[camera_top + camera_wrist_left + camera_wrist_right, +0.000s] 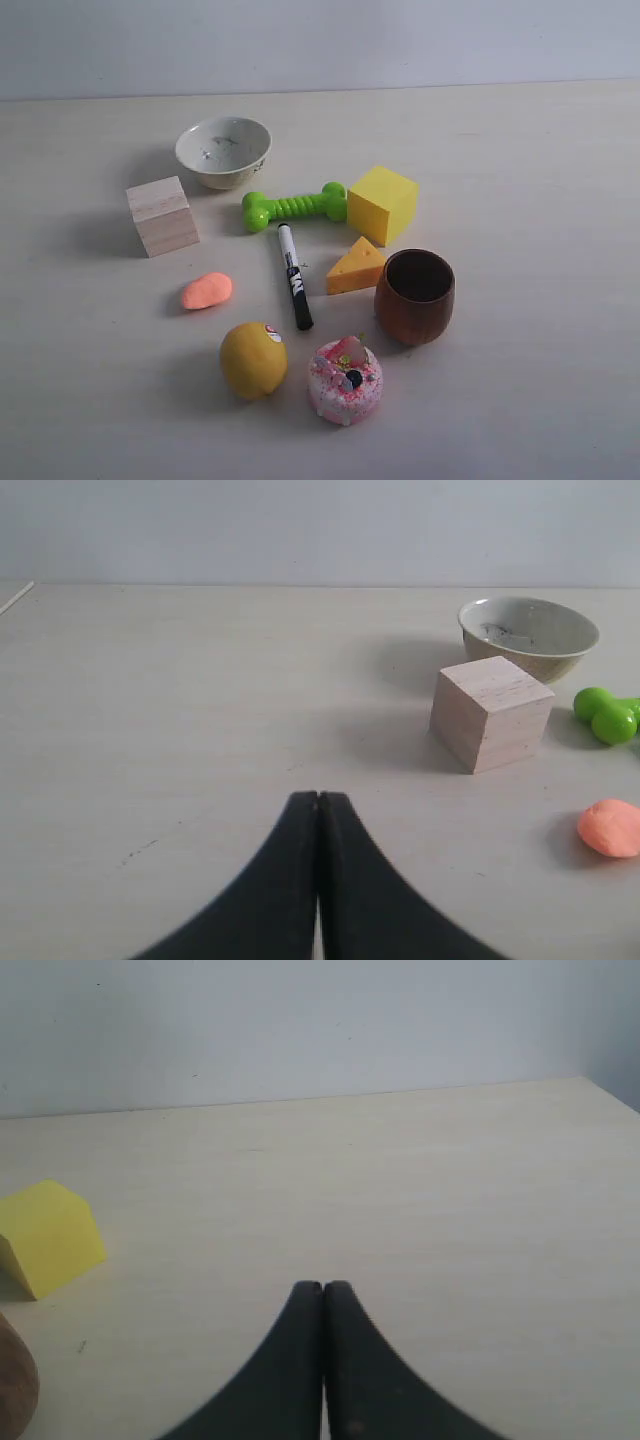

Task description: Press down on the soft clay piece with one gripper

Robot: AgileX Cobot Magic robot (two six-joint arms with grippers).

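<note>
Soft clay piece (207, 291): salmon-orange, smooth oval, no dent visible; lies flat on the bench (540, 180), touching nothing else; position in the exterior view is between the wooden cube (162, 215) behind it and the lemon (253, 359) in front of it, with the black-and-white marker (294, 275) off to its right

Left end effector (318, 798): clenched, the two black tapered jaws pressed together along a thin seam, grasping nothing; hangs over bare bench; in the left wrist view the clay sits well apart from the tip, past it and nearer the wooden cube

Right end effector (323, 1286): also clenched, jaws meeting tip to tip, nothing between them; over bare bench; its wrist view catches the yellow cube (381, 204) and a sliver of the brown wooden cup (415, 296) at one edge, both well apart from the tip; clay not seen in this view

Other items on the bench: speckled ceramic bowl (223, 151) behind the wooden cube; green bone-shaped toy (293, 207) touching or just beside the yellow cube; orange cheese wedge (356, 268) just beside the cup; pink toy cake (345, 380) near the lemon
</note>
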